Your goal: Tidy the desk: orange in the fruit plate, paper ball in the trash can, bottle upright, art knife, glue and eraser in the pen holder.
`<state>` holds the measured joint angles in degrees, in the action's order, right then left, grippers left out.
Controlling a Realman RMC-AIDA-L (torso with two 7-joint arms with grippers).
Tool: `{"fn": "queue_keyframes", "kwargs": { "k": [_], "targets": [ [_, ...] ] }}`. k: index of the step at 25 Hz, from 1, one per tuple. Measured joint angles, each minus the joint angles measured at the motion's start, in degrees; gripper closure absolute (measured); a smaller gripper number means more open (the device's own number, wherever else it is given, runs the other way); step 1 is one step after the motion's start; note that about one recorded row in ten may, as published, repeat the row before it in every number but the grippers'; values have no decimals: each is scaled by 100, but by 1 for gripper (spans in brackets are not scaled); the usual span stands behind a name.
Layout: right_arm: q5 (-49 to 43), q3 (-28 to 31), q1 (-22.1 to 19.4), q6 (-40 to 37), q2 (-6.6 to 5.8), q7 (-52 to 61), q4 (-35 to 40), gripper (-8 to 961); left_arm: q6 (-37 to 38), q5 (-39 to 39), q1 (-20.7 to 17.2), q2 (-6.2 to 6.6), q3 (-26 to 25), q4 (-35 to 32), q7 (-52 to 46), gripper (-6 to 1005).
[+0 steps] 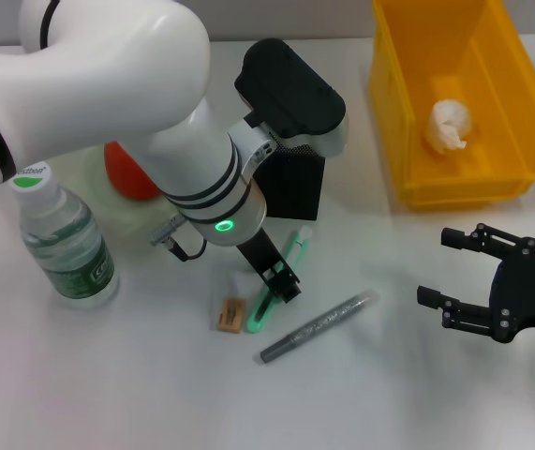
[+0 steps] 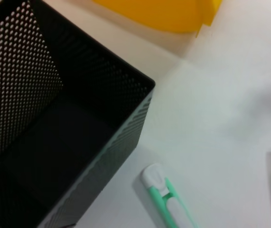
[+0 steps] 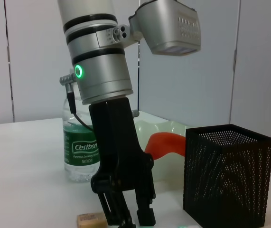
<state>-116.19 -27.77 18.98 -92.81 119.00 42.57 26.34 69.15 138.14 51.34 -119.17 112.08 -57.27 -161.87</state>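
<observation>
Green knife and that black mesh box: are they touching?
Apart. The left wrist view shows bare table between the art knife and the pen holder.

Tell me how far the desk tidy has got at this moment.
Looks done: paper ball in the yellow bin, orange on the fruit plate, bottle upright. In hand: left gripper is down at the green art knife. Left: knife, eraser and grey glue stick lie outside the empty pen holder. Right gripper sits open, idle.
</observation>
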Motion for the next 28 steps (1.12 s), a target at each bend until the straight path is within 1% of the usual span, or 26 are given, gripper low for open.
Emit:
{"fn": "queue_keyframes", "kwargs": {
  "k": [11,20,26,28],
  "targets": [
    [0,0,0,-9,0,4,3,177,23,-7,-12,0,94,-2,39,688],
    [0,0,0,-55,1,6,-5,179,38,-6,-11,0,149,21,58,697],
    [0,6,-2,-82,0,6,2,180,38,-10,-10,0,166,-44,60,796],
    [0,8,-7,-82,1,6,3,180,38,-14,-20,0,133,-82,60,800]
  ]
}}
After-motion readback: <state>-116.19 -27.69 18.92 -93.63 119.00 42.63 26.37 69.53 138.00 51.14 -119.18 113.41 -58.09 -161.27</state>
